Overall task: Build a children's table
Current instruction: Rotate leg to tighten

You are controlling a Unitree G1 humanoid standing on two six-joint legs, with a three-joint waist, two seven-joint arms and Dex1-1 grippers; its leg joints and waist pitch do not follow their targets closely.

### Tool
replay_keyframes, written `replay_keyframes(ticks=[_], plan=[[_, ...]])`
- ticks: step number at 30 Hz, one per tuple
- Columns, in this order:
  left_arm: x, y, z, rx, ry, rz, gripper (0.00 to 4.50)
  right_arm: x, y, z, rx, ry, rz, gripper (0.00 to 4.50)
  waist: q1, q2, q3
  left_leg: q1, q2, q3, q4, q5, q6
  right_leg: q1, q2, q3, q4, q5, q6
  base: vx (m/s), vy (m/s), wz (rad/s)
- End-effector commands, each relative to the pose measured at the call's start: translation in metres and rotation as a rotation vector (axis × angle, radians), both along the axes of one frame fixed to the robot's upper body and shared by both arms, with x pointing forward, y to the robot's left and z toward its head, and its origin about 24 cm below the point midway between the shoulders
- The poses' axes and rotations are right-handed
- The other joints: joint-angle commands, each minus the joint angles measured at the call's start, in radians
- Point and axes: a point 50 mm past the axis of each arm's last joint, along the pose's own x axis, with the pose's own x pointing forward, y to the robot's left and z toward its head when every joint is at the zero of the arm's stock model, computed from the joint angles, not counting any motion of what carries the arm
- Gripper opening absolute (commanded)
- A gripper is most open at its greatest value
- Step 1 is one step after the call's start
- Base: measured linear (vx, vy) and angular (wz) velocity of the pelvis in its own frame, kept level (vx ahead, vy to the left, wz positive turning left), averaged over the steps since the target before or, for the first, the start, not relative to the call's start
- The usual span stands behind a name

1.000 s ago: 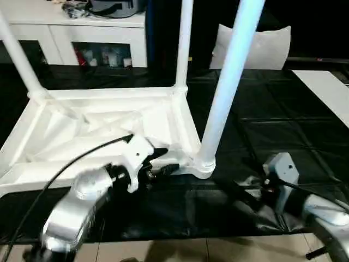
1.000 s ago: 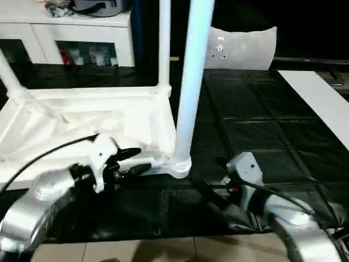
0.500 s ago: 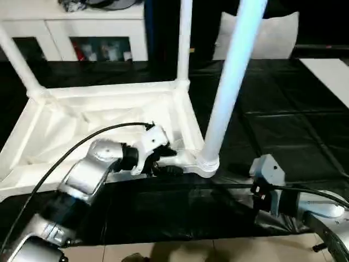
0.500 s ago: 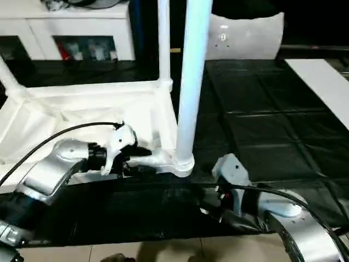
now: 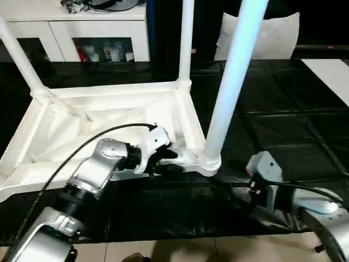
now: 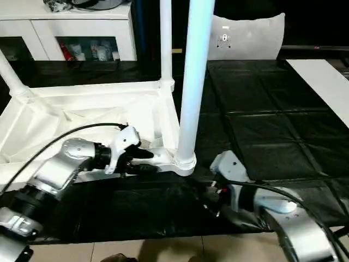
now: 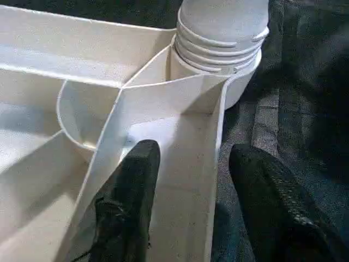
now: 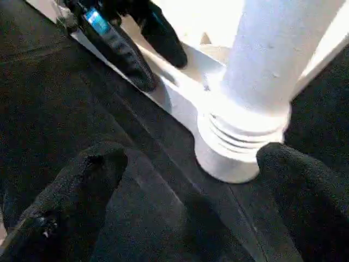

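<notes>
Near rim of tabletop (image 5: 182, 161) is straddled by left end effector (image 5: 170, 161); corner leg (image 5: 229, 93) blocks right end effector (image 8: 191, 180); black mat (image 5: 283, 136) beyond is open.

Head stereo pair looks down at the table top (image 5: 103, 117); both wrist cameras (close-up) share its near-right leg (image 8: 262, 71).

tabletops: one, upside down (image 5: 103, 117) | legs standing in corner sockets: three (image 5: 232, 82) (image 5: 186, 41) (image 5: 19, 54) | grippers: two, left gripper (image 5: 166, 161), right gripper (image 8: 191, 180) | white cabinets: one (image 5: 54, 24)
</notes>
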Motion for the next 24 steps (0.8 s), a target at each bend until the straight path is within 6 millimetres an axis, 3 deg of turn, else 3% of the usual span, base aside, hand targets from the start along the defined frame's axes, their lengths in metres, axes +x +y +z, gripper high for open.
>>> replay_keyframes(ticks=[1,9,17,24], plan=[[0.0018,-0.0017,0.0018,0.013,-0.006,-0.018,2.02,0.0018,0.0004,0.0019,-0.005,-0.014,0.004,4.50,0.002,-0.006,-0.055,0.018,0.100,-0.041,-0.087,-0.126,0.087,0.028,-0.109,0.056,-0.082,0.031,-0.282,0.000,0.000,0.00],[0.0036,-0.0051,-0.0031,0.034,0.000,-0.043,1.45,0.0021,0.0019,0.0016,0.001,-0.019,0.004,4.50,0.008,-0.004,-0.054,0.019,0.102,-0.038,-0.091,-0.144,0.085,0.027,-0.112,0.057,-0.087,0.005,-0.280,0.000,0.000,0.00],[0.0058,-0.0061,-0.0043,0.036,0.003,-0.058,0.76,0.0024,0.0046,0.0019,0.007,-0.022,0.006,4.50,0.011,-0.003,-0.049,0.022,0.104,-0.035,-0.097,-0.187,0.061,0.022,-0.113,0.060,-0.093,-0.047,-0.275,0.000,0.000,0.00],[0.0023,-0.0059,-0.0061,0.049,0.003,-0.090,0.37,0.0017,0.0063,0.0027,0.009,-0.029,0.002,4.50,0.011,-0.001,-0.049,0.020,0.105,-0.036,-0.100,-0.172,0.068,0.023,-0.114,0.059,-0.092,-0.016,-0.275,0.000,0.000,0.00]])
